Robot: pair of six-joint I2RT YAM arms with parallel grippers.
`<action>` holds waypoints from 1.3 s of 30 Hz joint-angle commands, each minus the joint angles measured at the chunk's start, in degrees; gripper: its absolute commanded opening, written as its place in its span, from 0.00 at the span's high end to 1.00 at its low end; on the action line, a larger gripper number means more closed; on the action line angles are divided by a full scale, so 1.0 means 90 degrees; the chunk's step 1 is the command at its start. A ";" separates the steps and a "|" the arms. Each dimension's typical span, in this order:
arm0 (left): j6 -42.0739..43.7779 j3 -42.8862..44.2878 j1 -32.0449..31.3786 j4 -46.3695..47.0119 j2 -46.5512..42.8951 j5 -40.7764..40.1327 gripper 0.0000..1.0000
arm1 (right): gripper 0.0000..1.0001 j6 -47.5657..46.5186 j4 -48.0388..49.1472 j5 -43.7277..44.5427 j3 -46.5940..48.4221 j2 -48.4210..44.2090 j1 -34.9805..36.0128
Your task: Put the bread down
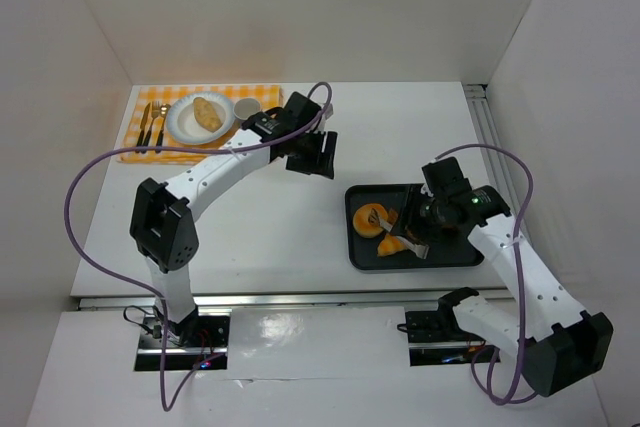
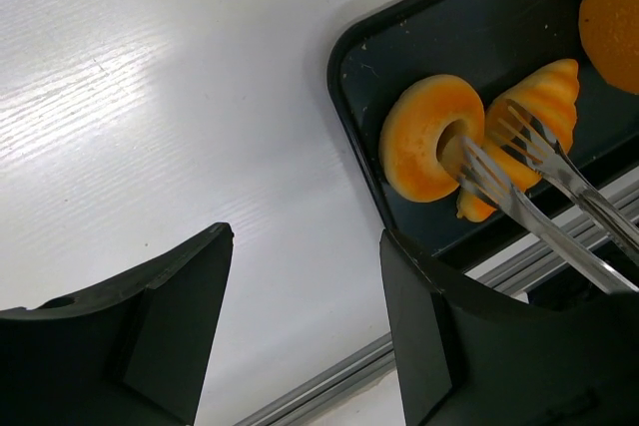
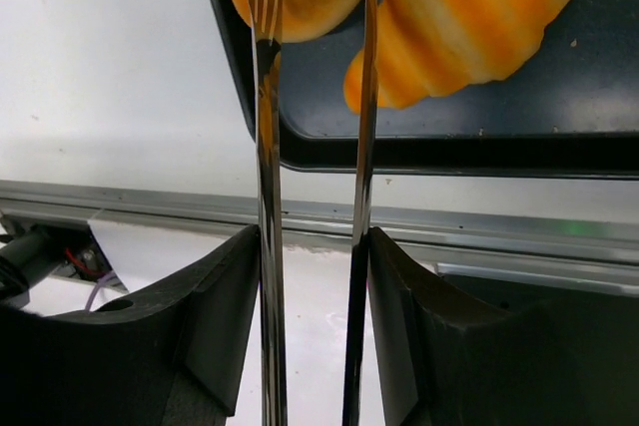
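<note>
My right gripper point(image 3: 315, 241) is clamped on a pair of thin shiny metal tongs point(image 3: 268, 197), one black finger pressing on each arm from outside, and the arms stand apart, not squeezed together. The tong tips reach into the black rectangular tray point(image 2: 349, 77) on the white table point(image 1: 400, 127), near right. One forked tip sits at the hole of the orange ring doughnut point(image 2: 419, 142). The other lies over the ridged orange croissant point(image 2: 554, 87) just beside it. I can't tell if either tip actually touches. Doughnut and croissant touch each other at the tray's left end. My left gripper point(image 1: 312, 152) hangs over bare table left of and beyond the tray, jaws spread wide with nothing between them. The bread point(image 1: 207, 112), a small smooth pale golden-tan oval roll, is well apart from the tongs. It lies on a round white plate point(image 1: 180, 127) on the yellow-and-white checked placemat point(image 1: 272, 97) at the far left. Dark cutlery point(image 1: 152, 124) sits left of the plate and a small round pale cup point(image 1: 246, 107) sits to its right.
</note>
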 commanded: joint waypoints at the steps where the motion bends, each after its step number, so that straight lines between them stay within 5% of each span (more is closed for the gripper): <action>1: -0.0010 -0.0066 0.0087 0.0118 -0.0395 -0.0027 0.26 | 0.48 -0.0096 0.0443 0.0142 -0.0114 0.0020 0.0027; 9: 0.0049 -0.0183 0.0360 0.0118 -0.0873 -0.0027 0.26 | 0.49 -0.0319 0.0763 -0.0013 -0.0357 0.0156 0.0027; 16: 0.0195 0.0227 0.1034 -0.0243 -0.2034 -0.0203 0.25 | 0.90 -0.0320 0.0551 0.0347 0.0206 0.0215 0.0027; 26: 0.0254 0.0286 0.2479 -0.0243 -0.3577 0.0158 0.25 | 0.94 -0.0584 -0.0221 0.0583 0.2501 0.0634 0.0085; 35: 0.0254 0.0081 0.3017 -0.0360 -0.3970 0.0091 0.25 | 0.94 -0.0710 0.2217 0.0229 0.4112 0.2770 0.1793; 39: 0.0020 0.0081 0.3154 -0.0633 -0.4155 -0.0563 0.25 | 0.94 -0.1130 0.2776 0.0465 0.6006 0.4401 0.2487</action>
